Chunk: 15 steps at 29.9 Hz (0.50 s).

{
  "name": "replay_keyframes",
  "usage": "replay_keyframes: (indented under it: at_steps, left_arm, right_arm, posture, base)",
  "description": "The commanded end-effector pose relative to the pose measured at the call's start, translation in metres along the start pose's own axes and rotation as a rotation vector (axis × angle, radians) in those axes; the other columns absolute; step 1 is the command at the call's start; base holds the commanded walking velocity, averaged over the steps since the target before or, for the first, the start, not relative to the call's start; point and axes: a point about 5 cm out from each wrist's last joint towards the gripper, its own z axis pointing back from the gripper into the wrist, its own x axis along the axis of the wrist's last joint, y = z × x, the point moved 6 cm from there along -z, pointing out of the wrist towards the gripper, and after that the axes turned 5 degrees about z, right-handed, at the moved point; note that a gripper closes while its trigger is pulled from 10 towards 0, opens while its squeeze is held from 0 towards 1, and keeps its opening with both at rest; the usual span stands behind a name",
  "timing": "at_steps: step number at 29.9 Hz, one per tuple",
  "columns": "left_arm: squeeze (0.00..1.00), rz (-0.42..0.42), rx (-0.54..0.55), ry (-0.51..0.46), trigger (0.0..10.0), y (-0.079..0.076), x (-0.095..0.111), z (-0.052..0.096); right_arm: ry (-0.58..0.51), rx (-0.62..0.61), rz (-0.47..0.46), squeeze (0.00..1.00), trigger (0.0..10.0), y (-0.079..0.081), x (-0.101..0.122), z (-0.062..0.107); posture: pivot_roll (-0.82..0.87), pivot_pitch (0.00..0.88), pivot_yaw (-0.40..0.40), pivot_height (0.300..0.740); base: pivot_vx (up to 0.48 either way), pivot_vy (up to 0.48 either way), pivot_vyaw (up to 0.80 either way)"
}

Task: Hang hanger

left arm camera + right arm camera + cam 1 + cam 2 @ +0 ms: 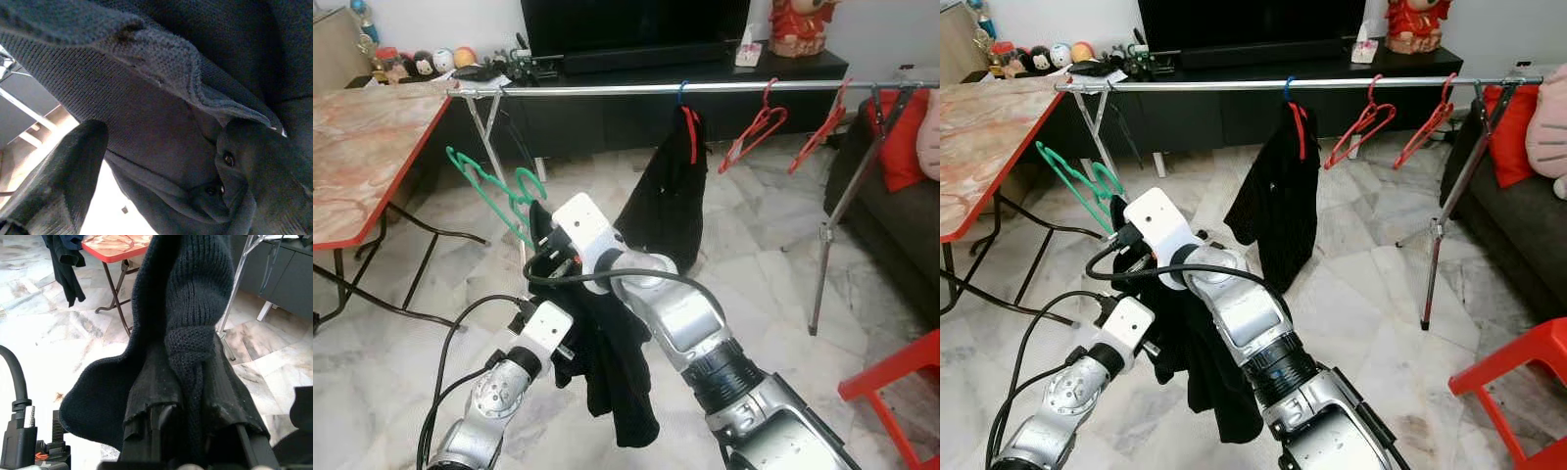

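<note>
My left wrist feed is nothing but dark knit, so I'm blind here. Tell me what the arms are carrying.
Observer: A black garment held in both grippers, with a green hanger sticking out of it.
Operator: Report the rail.
Observer: The silver rail runs across ahead, with another black garment and two empty red hangers hanging on it.
Operator: Place the right gripper.
Observer: The right gripper is buried in the knit, below the rail.
</note>
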Motion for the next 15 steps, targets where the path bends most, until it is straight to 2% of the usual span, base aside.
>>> replay_keyframes:
  at_steps: [1,9,10,12,15]
  left_arm:
    - [0.0,0.003,-0.003,0.016,10.0,0.0,-0.002,-0.003]
    - [0.0,-0.003,0.022,0.036,10.0,0.003,-0.006,-0.005]
    - [0.0,-0.035,0.087,0.082,10.0,0.013,-0.014,-0.006]
    - [0.0,-0.049,0.111,0.099,10.0,0.017,-0.017,-0.007]
    - [0.0,-0.027,0.2,0.122,10.0,0.031,-0.021,-0.006]
  right_arm:
    - [-0.08,0.045,-0.009,0.0,0.0,0.018,0.028,-0.003]
    - [-0.101,0.077,-0.028,0.0,0.0,0.027,0.034,-0.003]
    - [-0.112,0.105,-0.047,0.0,0.0,0.035,0.036,-0.002]
    - [-0.115,0.114,-0.054,0.0,0.0,0.038,0.037,-0.002]
    - [-0.118,0.133,-0.052,0.0,0.0,0.044,0.037,-0.001]
  posture:
    - [-0.14,0.02,0.061,0.74]
    - [-0.14,0.021,0.06,0.74]
    - [-0.14,0.023,0.059,0.74]
    - [-0.14,0.023,0.059,0.74]
    - [-0.14,0.023,0.058,0.74]
  base:
    - [0.0,0.0,0.0]
    - [0.0,0.0,0.0]
    - [0.0,0.0,0.0]
    - [0.0,0.0,0.0]
    - [0.0,0.0,0.0]
